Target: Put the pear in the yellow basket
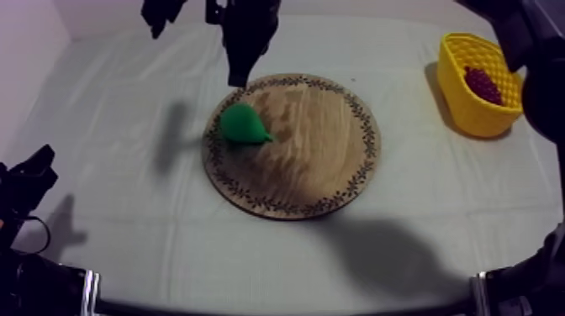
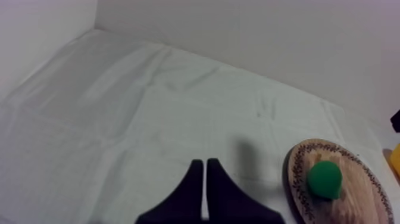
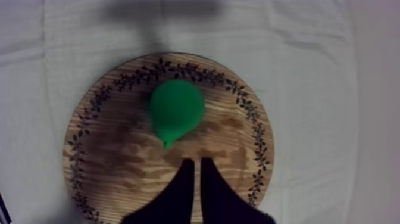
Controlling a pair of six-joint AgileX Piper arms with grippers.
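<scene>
My right tool (image 3: 196, 171) hangs over the round wooden board with a patterned rim (image 3: 119, 173). Its two black fingers are pressed together into a narrow wedge, clenched on nothing. In the top view it is above the board's far edge, just beyond the green toy pear (image 1: 244, 124). The pear lies on its side on the left half of the board with nothing touching it, and its narrow end points toward the board's middle.

I would spread the fingers before coming down, then set them astride the fat round body rather than the taper, since a smooth tapered shape would likely slip out of a squeeze. After a gentle close I would lift it clear of the board before carrying it right.

The yellow plastic basket (image 1: 471, 113) stands at the far right of the bench, well apart from the board. A bunch of dark grapes (image 1: 485, 84) is in it, so I would release over the free space.

My left tool (image 1: 29, 176) sits low at the left, also clenched and empty.

A lightly creased grey-white cloth (image 1: 126, 101) covers the bench, and a plain pale wall (image 2: 250, 36) stands behind it.
</scene>
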